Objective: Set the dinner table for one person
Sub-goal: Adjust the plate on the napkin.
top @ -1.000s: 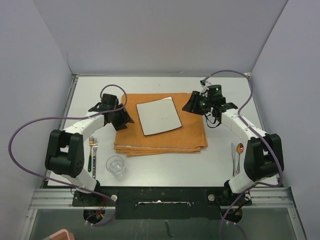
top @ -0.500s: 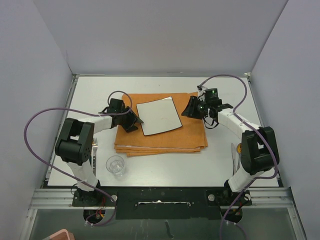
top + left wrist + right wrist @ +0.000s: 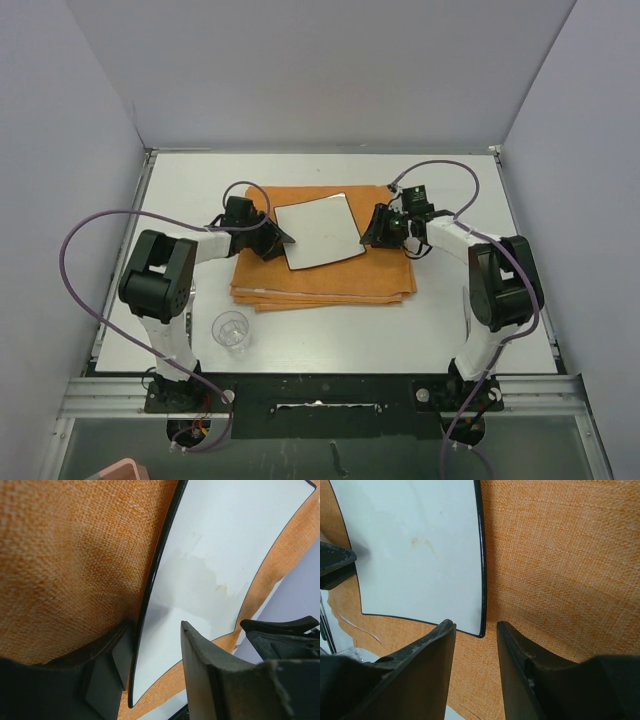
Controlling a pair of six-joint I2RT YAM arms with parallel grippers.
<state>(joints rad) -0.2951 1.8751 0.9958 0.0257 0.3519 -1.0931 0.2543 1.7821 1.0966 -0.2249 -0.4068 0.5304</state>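
The left gripper (image 3: 150, 645) is spread astride the plate (image 3: 318, 232) at its nine o'clock rim, the right gripper (image 3: 476, 630) likewise at three o'clock, seemingly for an even two-sided shift. The plate is laid on the orange mat (image 3: 330, 280), mid dinner table (image 3: 450, 330).

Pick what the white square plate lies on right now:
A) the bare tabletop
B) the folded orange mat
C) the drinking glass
B: the plate lies on the orange mat, and both wrist views show orange cloth directly beside its dark rim.
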